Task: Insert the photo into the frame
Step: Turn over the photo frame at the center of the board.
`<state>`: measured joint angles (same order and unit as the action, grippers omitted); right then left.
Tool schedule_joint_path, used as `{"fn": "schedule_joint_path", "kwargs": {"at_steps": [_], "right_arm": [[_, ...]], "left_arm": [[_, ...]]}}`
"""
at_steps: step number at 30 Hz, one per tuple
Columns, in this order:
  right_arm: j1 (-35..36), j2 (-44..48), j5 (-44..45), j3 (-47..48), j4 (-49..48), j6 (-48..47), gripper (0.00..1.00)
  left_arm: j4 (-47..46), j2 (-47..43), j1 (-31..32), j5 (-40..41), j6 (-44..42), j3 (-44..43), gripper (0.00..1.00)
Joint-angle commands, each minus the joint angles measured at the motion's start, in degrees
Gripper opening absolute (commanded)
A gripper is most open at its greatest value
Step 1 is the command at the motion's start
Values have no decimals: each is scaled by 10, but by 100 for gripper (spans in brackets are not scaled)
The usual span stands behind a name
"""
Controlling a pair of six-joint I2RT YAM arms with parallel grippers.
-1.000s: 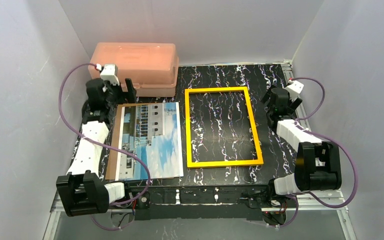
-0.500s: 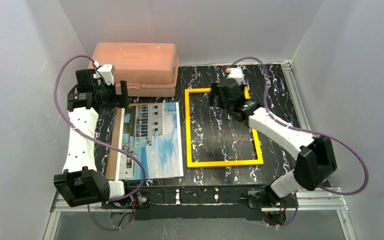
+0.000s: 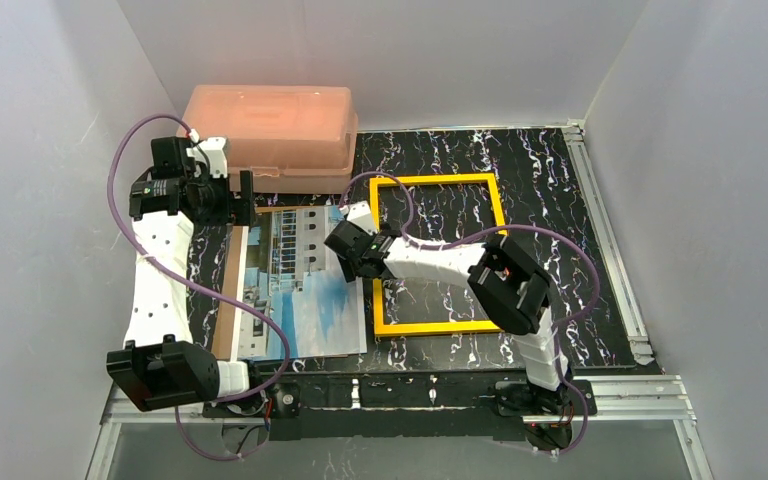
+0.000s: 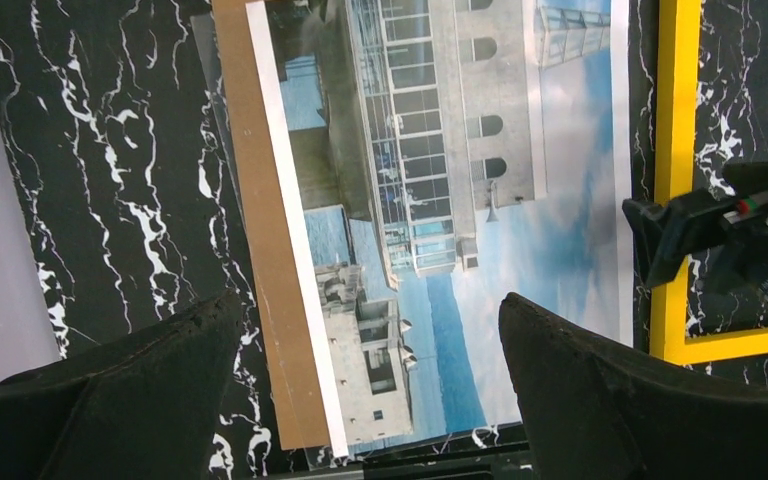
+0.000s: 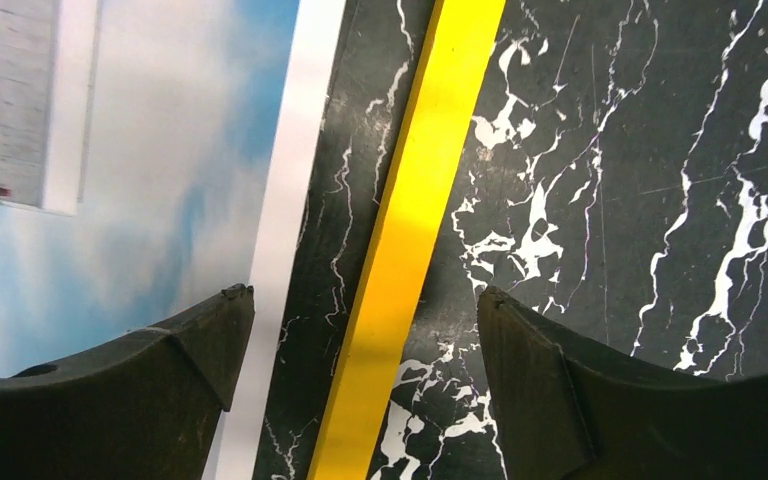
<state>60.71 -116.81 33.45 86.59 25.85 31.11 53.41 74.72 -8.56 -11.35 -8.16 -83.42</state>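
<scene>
change: the right end effector (image 3: 348,250) is now hanging over the left bar of the frame (image 3: 440,327), having crossed over from the frame's far bar where it was half a second ago; the left arm is keeping almost the same pose.
photo (image 3: 305,285): lying picture side up just left of the frame and outside it. Its white right margin is running parallel to the frame's left bar, with a narrow dark gap between them.
right end effector: its fingers (image 5: 190,350) are standing wide apart and gripping nothing. They are straddling the frame's left bar, one finger over the photo's margin and the other over the desk (image 3: 560,200) inside the frame. I cannot tell whether they are touching anything.
left end effector (image 3: 243,195): gaping wide, holding nothing, hovering well left of the frame by the photo's far left corner.
frame: lying flat on the desk, yellow face up, with the right arm reaching across its opening.
backing board (image 3: 228,300): lying under the photo, with a brown strip showing on the side away from the frame.
pink box (image 3: 265,125): sitting beyond the frame's far left corner.
</scene>
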Motion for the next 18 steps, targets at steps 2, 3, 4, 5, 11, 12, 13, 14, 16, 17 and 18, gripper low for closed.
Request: {"fn": "schedule_joint_path", "kwargs": {"at_steps": [2,3,4,5,11,12,13,14,16,17,18], "right_arm": [[-8,-12,18,27,17,29,86],[-8,-14,19,24,17,31,85],[-8,-15,20,19,15,33,83],[-8,-15,20,12,12,36,82],[-8,-17,5,-32,-25,44,72],[-8,-21,4,-33,-25,46,69],[-8,-24,1,-35,-26,48,66],[-8,-27,-1,-37,-28,50,64],[-8,-28,-6,-43,-35,55,57],[-8,-27,-7,-45,-37,57,53],[-8,-25,-7,-45,-38,60,48]], "left_arm": [[41,2,-3,-20,-3,-8,98],[41,3,-3,-25,-3,-8,98],[43,5,-3,-30,-3,-10,98],[46,7,-3,-34,-3,-11,98],[64,16,-3,-59,-1,-20,98],[67,17,-3,-63,0,-21,98],[72,19,-3,-68,0,-24,98],[77,20,-3,-73,0,-28,98],[86,24,-3,-85,0,-34,98],[90,25,-3,-88,0,-36,98],[93,26,-2,-92,0,-39,98]]}}
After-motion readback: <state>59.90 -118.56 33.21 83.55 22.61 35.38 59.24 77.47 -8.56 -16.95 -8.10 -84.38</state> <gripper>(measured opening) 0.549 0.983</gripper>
